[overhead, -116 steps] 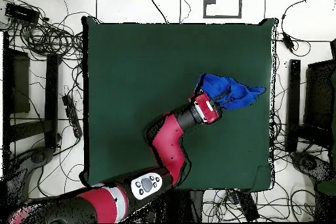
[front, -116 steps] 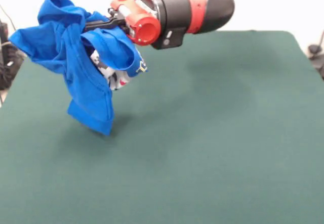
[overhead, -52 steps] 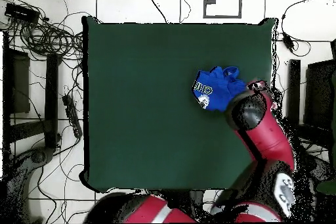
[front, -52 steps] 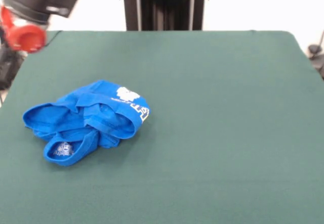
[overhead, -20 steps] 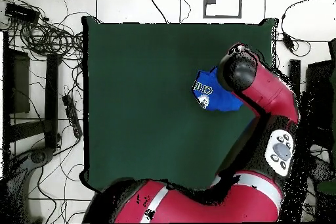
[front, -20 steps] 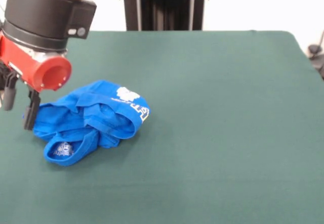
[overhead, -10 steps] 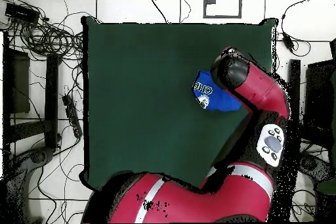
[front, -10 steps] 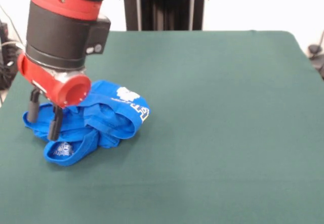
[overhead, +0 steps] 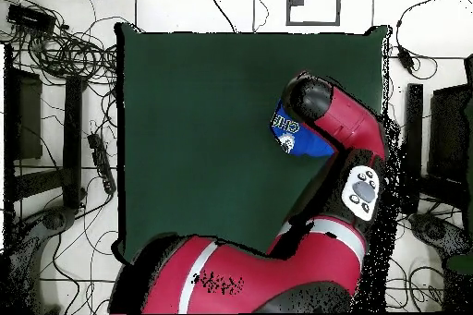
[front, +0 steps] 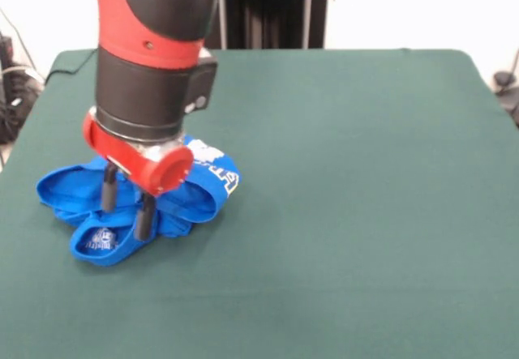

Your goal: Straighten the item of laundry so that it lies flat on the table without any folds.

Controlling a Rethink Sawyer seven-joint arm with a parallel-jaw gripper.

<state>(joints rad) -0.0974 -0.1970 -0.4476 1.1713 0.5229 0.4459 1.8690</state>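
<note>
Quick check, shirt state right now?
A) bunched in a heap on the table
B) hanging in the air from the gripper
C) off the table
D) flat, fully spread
A: the shirt lies crumpled in folds on the table, with the open gripper reaching down over it.

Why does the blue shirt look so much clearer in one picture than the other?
Front view: the shirt shows evenly lit on the table, with the hand open over it. Overhead view: the arm hides most of the shirt.
</note>
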